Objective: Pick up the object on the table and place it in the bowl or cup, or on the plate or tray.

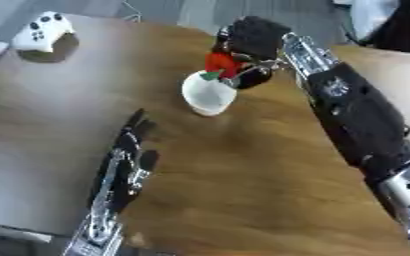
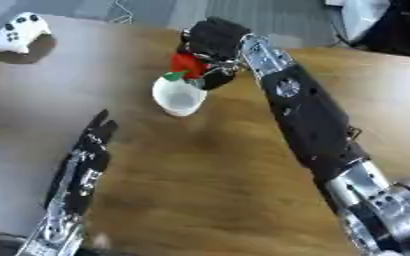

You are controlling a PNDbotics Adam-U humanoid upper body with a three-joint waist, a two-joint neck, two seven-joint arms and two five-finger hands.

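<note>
Nearest to me, my left hand is held idle above the wooden table, fingers straight and relaxed, pointing away, doing nothing for now. Moving out, the white cup is standing upright near the middle of the table, mouth open to the top. Right above its far rim I'm holding my right hand, fingers curled round the red object, which is showing a bit of green at its lower end, just over the cup's lip. It's looking small and light to me, maybe a toy fruit, probably smooth, so I'm judging that a pinch across its red body is the safest hold. Farthest off, a white game controller is sitting at the table's corner, well apart.
</note>
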